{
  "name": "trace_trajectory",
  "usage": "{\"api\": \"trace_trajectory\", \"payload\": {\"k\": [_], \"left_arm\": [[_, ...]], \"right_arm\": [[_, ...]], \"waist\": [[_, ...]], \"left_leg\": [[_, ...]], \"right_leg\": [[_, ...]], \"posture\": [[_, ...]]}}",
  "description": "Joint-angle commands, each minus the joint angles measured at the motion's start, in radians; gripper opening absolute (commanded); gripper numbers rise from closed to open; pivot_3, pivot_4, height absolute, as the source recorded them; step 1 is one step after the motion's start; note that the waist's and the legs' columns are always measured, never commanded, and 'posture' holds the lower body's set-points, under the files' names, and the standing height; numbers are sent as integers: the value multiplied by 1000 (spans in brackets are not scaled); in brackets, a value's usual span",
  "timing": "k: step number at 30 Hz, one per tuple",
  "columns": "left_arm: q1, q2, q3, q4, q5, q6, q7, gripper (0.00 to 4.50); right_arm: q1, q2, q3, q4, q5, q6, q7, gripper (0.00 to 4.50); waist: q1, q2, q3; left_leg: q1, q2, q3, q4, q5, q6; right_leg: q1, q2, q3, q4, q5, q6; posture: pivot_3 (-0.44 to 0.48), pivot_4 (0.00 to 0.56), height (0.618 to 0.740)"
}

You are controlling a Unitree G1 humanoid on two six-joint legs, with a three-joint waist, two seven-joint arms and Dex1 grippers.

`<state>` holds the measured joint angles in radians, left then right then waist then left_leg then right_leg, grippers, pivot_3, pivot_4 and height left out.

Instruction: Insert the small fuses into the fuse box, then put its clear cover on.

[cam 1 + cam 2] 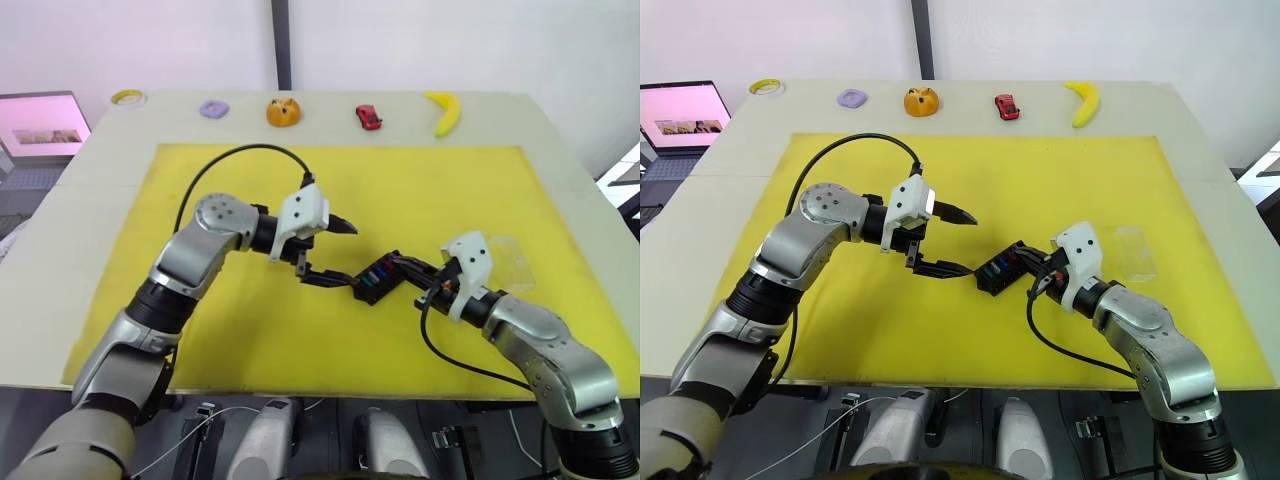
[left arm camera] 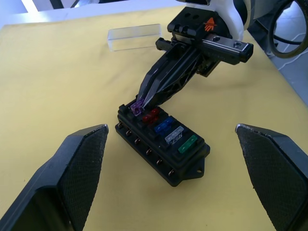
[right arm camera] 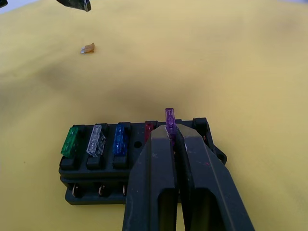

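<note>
Yellow mat [image 1: 250,330] on pale table [image 1: 90,200], laptop [image 1: 40,125] maybe

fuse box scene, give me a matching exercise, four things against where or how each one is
Things:
1. purple fuse
2. green fuse
3. clear cover
4. orange fuse

States:
A. lying loose on the yellow mat
B. pinched in the right gripper
C. seated at one end of the fuse box
D. lying on the mat beyond the right gripper

Pairs: 1-B, 2-C, 3-D, 4-A

Black rectangular plastic fuse box [image 2: 162,148], matt, with translucent glossy plastic fuses [image 3: 95,140]. Transparent smooth plastic cover [image 2: 134,37]. Yellow matt mat [image 1: 250,340]. Textured black gripper pads [image 2: 79,163].
</note>
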<state>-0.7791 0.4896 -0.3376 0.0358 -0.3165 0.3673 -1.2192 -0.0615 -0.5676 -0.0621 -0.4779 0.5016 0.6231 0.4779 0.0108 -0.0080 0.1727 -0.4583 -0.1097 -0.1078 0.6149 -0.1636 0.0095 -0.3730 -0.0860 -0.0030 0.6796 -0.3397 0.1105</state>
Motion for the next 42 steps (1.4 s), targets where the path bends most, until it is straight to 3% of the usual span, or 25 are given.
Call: {"api": "trace_trajectory", "payload": {"k": [1, 24, 42], "left_arm": [[-15, -4, 31, -33, -6, 0, 1, 4472], [-11, -8, 29, -42, -5, 0, 6, 4472], [-14, -11, 30, -39, -1, 0, 10, 4472]], "right_arm": [[7, 1, -4, 4, -16, 2, 3, 0], [-23, 25, -38, -54, 10, -1, -12, 0], [-2, 39, -4, -7, -34, -12, -8, 0]], "waist": [[0, 0, 0], [-1, 0, 0], [-2, 0, 0]], "left_leg": [[0, 0, 0, 0, 0, 0], [0, 0, 0, 0, 0, 0], [0, 0, 0, 0, 0, 0]], "right_leg": [[0, 0, 0, 0, 0, 0], [0, 0, 0, 1, 0, 0], [0, 0, 0, 1, 0, 0]], "posture": [[0, 150, 735], [0, 150, 735], [0, 150, 735]]}}
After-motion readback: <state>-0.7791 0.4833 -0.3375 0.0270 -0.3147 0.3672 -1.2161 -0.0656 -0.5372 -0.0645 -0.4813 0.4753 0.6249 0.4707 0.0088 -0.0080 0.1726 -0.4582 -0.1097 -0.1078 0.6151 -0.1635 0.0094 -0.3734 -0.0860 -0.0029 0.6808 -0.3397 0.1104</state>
